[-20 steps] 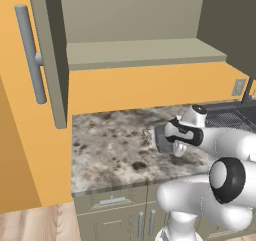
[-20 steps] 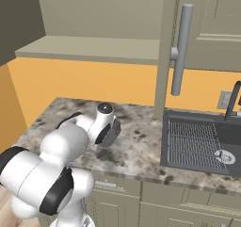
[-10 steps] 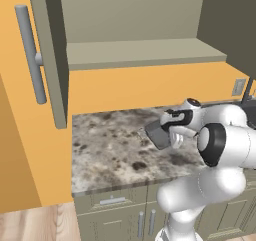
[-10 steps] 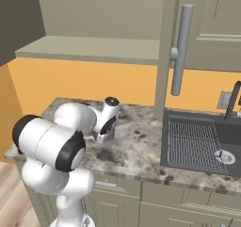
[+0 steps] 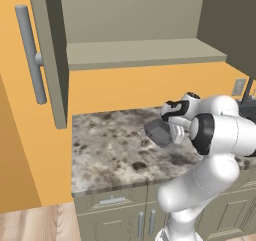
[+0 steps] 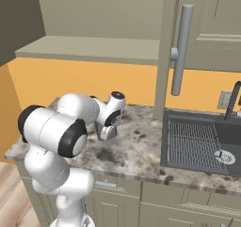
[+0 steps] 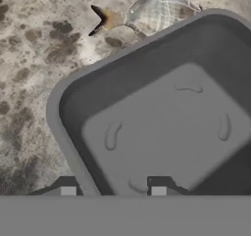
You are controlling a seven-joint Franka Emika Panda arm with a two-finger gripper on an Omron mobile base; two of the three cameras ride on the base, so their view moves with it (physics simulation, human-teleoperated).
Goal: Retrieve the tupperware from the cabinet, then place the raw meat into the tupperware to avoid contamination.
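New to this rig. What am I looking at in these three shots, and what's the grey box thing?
It is a rendered kitchen with a white robot arm on a driving base. Two cameras sit on the base behind the arm, one to each side; the third looks along the gripper itself. The grey box is the tupperware, a dark see-through tub; the gripper is open around its rim, one finger inside and one outside, having let it go on the speckled counter. In the hand view a pale clear wrapped item lies on the counter beyond the tub; what it is I cannot tell. Above, the cabinet stands open. A dark sink lies to the right.
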